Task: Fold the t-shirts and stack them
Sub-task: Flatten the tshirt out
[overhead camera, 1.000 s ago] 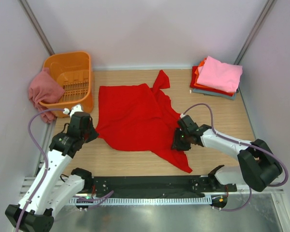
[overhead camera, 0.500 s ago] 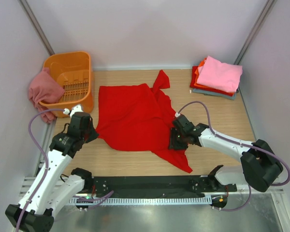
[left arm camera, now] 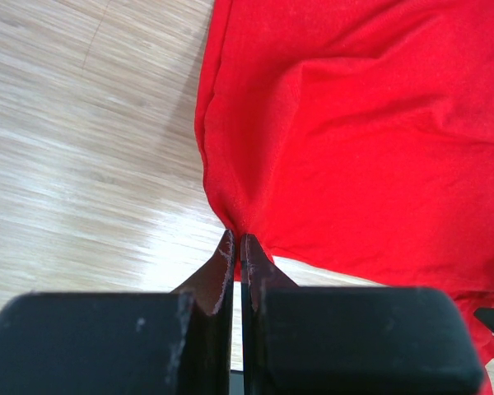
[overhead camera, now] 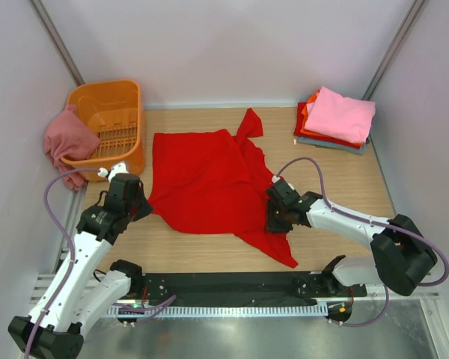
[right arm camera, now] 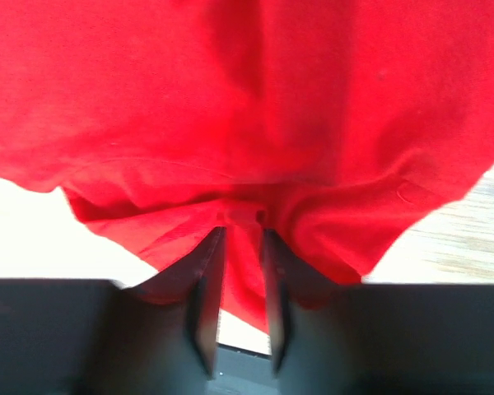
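Top view: red t-shirt (overhead camera: 206,176) is lying spread mid-table (overhead camera: 344,179), bunching along its right side, with a tail trailing toward the near edge. Bare wood is showing left, right and in front of it. Orange basket (overhead camera: 108,120) is sitting in the far-left corner with a dusty rose shirt (overhead camera: 67,138) hanging over its left rim. Folded stack (overhead camera: 335,118), pink on top, is sitting far right, well apart from the red one. Left fingers (overhead camera: 140,203) are at the shirt's left corner, right fingers (overhead camera: 275,221) on the bunched right side.

Left wrist: left fingers (left arm camera: 225,263) are closing tight, tips pinching the hem's pointed corner; bare wood is running off to the left.

Right wrist: right fingers (right arm camera: 204,296) are standing slightly apart, closing on a fold of red cloth between them; table is showing at both lower sides.
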Controlling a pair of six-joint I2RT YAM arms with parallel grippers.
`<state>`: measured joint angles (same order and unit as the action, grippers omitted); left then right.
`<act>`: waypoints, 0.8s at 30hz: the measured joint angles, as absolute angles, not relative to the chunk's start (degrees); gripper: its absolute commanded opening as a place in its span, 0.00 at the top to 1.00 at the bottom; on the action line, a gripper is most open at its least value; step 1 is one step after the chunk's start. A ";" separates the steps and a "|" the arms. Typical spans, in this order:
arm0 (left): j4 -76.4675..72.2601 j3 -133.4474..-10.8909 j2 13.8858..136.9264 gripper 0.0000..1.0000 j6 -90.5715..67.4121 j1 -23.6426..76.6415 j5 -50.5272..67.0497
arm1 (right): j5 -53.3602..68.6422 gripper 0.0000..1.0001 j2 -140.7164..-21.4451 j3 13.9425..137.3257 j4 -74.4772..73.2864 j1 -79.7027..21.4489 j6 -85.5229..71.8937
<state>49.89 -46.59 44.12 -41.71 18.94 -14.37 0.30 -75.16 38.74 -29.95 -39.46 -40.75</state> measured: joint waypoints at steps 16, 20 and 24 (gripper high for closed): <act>50.50 -46.76 43.55 1.00 -41.69 18.94 -14.37 | -1.56 0.99 -72.40 38.70 -33.10 -39.53 -40.45; 52.99 -50.54 39.81 1.00 -40.62 18.94 -15.20 | -5.63 0.99 -67.16 48.93 -41.52 -39.55 -38.96; 54.96 -59.90 38.63 1.00 -37.95 18.94 -14.87 | -9.13 0.99 -60.75 64.69 -46.24 -39.62 -36.05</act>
